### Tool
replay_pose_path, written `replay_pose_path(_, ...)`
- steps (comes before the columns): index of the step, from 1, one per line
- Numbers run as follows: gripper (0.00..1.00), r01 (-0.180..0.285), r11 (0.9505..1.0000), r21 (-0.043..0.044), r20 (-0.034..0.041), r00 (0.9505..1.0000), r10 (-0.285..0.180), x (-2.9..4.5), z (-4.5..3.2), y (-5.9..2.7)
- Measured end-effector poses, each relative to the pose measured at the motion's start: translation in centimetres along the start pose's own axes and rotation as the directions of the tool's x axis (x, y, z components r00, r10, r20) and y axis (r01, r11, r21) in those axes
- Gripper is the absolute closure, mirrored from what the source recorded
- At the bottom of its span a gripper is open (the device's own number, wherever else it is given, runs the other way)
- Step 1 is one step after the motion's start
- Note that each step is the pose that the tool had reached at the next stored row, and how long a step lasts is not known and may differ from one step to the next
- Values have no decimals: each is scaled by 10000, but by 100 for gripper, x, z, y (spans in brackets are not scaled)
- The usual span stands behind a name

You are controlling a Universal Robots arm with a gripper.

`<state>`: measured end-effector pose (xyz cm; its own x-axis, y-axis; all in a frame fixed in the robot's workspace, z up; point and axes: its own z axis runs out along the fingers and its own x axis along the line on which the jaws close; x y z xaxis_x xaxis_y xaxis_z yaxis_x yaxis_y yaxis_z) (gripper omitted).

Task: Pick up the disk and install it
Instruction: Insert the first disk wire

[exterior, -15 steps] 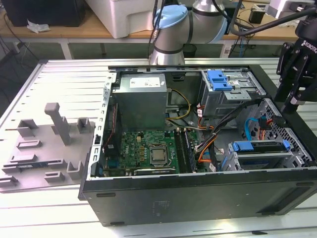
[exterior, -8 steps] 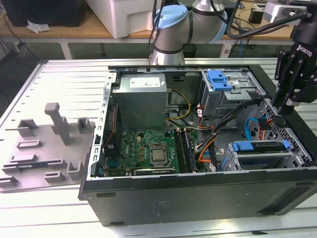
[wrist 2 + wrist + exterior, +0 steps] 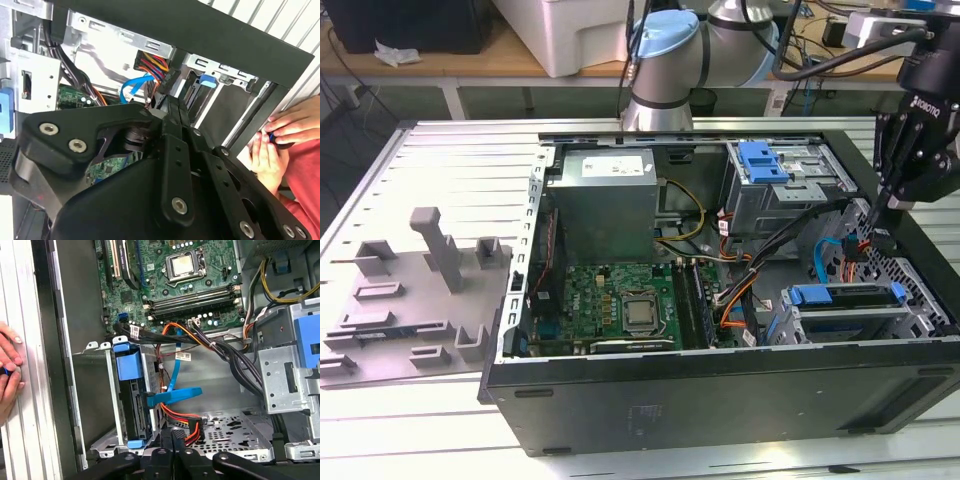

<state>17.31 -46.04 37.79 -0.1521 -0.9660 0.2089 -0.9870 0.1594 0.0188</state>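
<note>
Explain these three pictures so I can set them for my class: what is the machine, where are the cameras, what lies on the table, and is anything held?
The machine is a robot arm ending in a black gripper. The exterior view watches from off the arm; both wrist views come from cameras riding on it. On the slatted table lie an open computer case and a grey moulded fixture tray. The gripper is shut, inside the case beside orange and red cables; I cannot see it holding anything. What appears to be the disk sits in a metal drive cage. A person's hands rest outside the case.
</note>
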Motion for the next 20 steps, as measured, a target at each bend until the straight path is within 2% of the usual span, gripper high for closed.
replay_pose_path(3, 85, 9, 10000, -63, -86, 10000, -10, -28, 1, -31)
replay_pose_path(5, 85, 4, 10000, -60, -116, 9999, -5, -42, 6, -22)
replay_pose_path(6, 85, 2, 10000, -50, -172, 9999, -3, -43, 10, -9)
replay_pose_path(8, 78, 3, 10000, -44, -212, 9998, -4, -45, 20, -6)
replay_pose_path(11, 73, -2, 10000, -39, -251, 9997, 1, -53, 39, -6)
replay_pose_path(12, 66, -1, 10000, -39, -264, 9997, 0, -76, 45, -17)
replay_pose_path(20, 66, -43, 10000, -50, -270, 9996, 42, -257, 63, -50)
